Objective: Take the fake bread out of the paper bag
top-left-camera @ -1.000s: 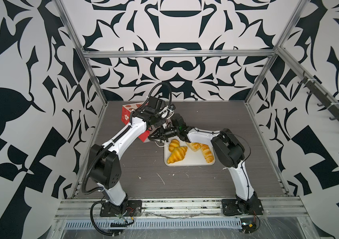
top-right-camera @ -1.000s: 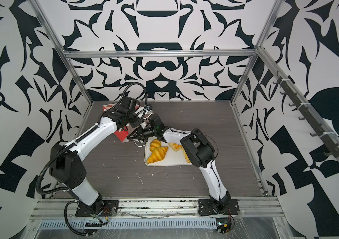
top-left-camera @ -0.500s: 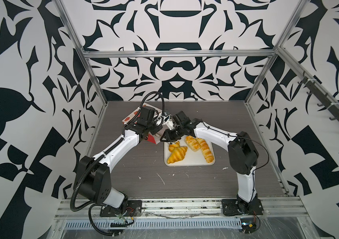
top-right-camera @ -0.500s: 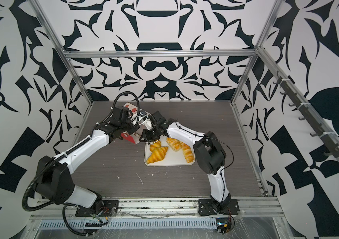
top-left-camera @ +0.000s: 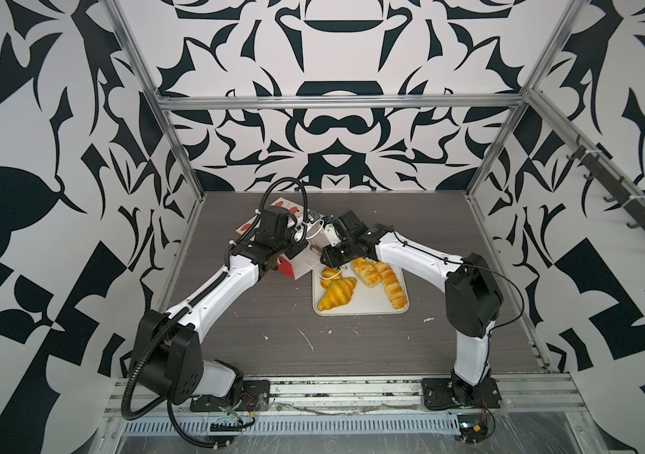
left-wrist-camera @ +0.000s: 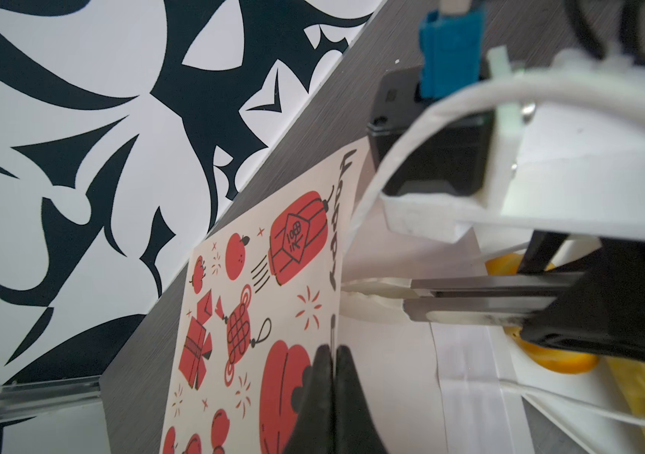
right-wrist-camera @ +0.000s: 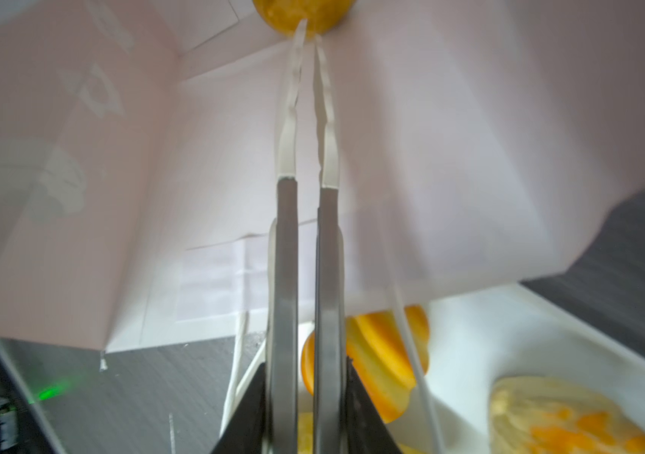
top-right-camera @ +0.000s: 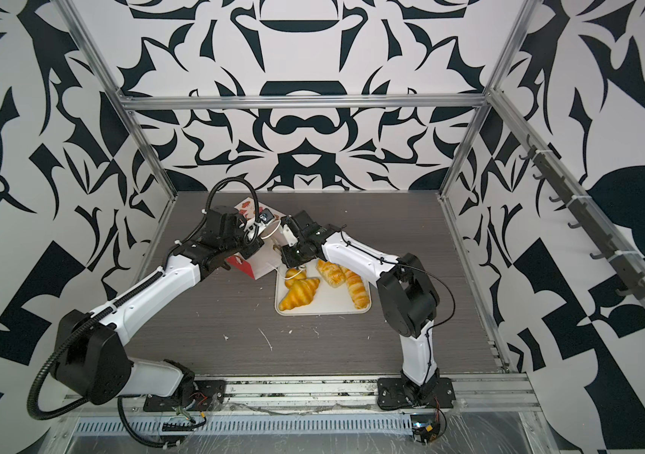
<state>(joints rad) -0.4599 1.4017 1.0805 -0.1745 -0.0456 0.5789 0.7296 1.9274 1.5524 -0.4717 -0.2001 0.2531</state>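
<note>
Grey tabletop: paper bag lies on its side, mouth toward the tray. Left gripper is clamped on the bag's rim. Right gripper, fingers barely apart and empty, is inside the bag. The fake bread left in there sits dead ahead, at the tips. I'd go straight in, right arm.

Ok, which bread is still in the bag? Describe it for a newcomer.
Find the white tray mid-table; the red-and-white bag is at its far left corner, mouth toward the tray. Deep inside, in the right wrist view, sits a round yellow piece, the only bread off the tray.
</note>
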